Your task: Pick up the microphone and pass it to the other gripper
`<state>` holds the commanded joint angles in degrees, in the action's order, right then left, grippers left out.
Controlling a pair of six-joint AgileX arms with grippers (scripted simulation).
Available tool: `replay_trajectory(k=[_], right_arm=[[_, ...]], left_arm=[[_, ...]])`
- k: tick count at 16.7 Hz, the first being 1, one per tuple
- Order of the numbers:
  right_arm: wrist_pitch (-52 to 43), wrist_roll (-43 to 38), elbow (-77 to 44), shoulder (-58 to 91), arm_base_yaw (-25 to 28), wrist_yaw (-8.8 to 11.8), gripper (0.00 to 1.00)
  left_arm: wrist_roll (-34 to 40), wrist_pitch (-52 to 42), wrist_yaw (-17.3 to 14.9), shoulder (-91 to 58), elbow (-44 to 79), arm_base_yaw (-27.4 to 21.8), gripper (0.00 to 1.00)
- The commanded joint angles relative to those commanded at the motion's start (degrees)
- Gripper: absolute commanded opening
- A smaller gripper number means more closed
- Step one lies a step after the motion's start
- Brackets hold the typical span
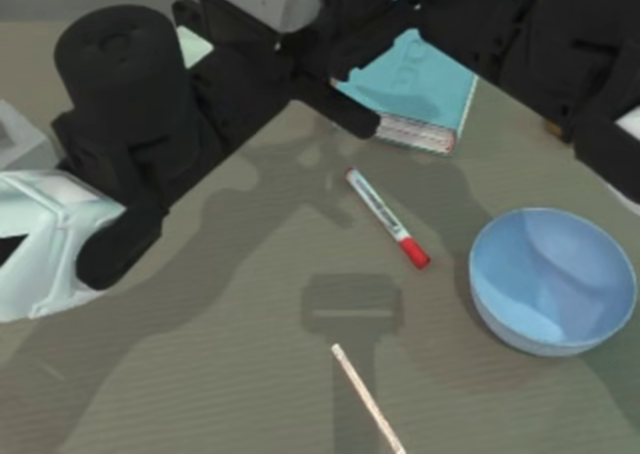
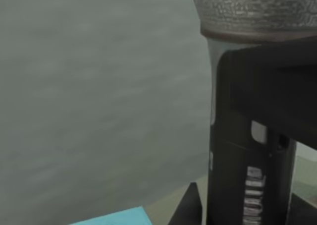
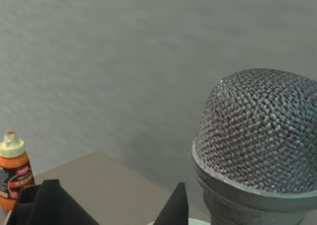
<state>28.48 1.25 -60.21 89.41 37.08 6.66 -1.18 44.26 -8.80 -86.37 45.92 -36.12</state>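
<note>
The microphone [image 3: 257,131] is off the counter [image 1: 200,374], held upright in the air with its mesh head on top. Both arms crowd over the counter's far edge in the top view. The left hand [image 2: 247,210] appears clamped on the lower part of the black handle, which fills the space between its two tips. A black block crosses the handle higher up, just under the head; I cannot tell which part that is. The right hand [image 3: 113,205] has its tips apart with nothing between them, and the mic head stands just beside one tip, not inside the gap.

The mic looks light and rigid, but top-heavy, since the head is wider than the slim handle. The handle is smooth and round, so it could twist or slide in a loose pinch. The mesh is rough but likely dents, so I would not squeeze it. The best hold for the right hand is probably the bare stretch of handle above the left hand, square across it.

A red-capped marker [image 1: 388,219] and a blue bowl [image 1: 553,279] lie below, well apart from the exchange.
</note>
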Motion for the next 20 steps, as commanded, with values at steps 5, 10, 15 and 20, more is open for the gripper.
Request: replay_trajectory(k=[5,10,15,20], right_arm=[[0.2,0.0,-1.0,1.1,0.2,-0.2,1.0],[0.2,0.0,-1.0,1.1,0.2,-0.2,0.62],[0.2,0.0,-1.0,1.1,0.2,-0.2,0.25],[0.2,0.0,-1.0,1.1,0.2,-0.2,0.0]], left_arm=[[0.0,0.0,0.0,0.0,0.0,0.0,0.0],[0.0,0.0,0.0,0.0,0.0,0.0,0.0],[0.0,0.0,0.0,0.0,0.0,0.0,0.0],[0.0,0.0,0.0,0.0,0.0,0.0,0.0]])
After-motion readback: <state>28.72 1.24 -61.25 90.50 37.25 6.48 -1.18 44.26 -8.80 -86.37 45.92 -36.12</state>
